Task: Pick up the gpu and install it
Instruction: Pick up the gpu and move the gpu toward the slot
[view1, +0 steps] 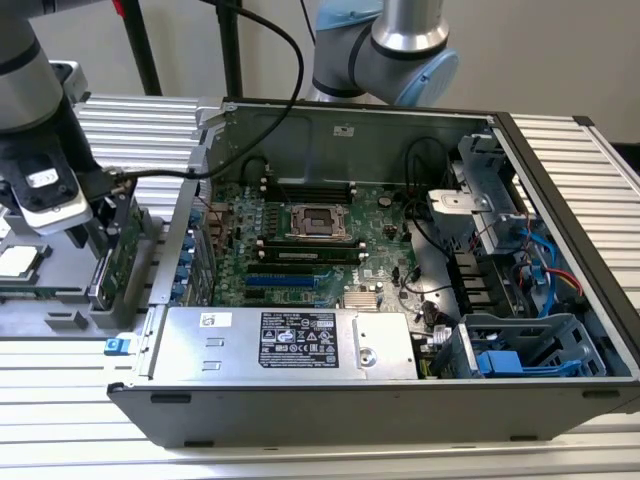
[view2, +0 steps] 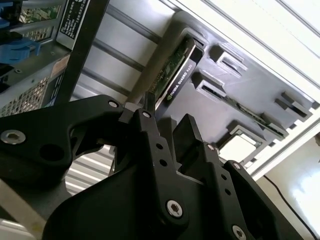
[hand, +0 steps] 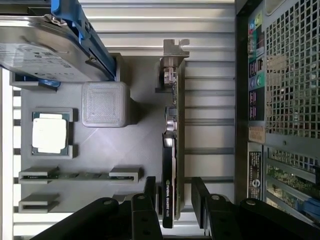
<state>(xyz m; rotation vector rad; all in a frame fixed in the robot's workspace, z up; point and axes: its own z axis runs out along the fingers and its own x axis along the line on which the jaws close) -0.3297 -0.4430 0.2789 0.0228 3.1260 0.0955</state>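
The gpu (hand: 171, 150) is a thin green card with a black shroud and a silver bracket at one end. It stands on edge in a slot of the grey holder tray (hand: 145, 145), at the exterior view's left, just outside the computer case. In the exterior view the gpu (view1: 115, 255) sits right under the arm's wrist. My gripper (hand: 174, 195) is open, its two black fingers (hand: 150, 200) straddling the card's end with small gaps on both sides. The second wrist view shows the gpu (view2: 175, 70) just past my gripper (view2: 170, 127).
The open computer case (view1: 400, 420) lies beside the tray, with the green motherboard (view1: 300, 240) and the power supply (view1: 290, 345) inside. On the tray are a hard drive in a blue caddy (hand: 50, 45), a grey block (hand: 102, 102), a CPU chip (hand: 49, 134) and a memory stick (hand: 75, 175).
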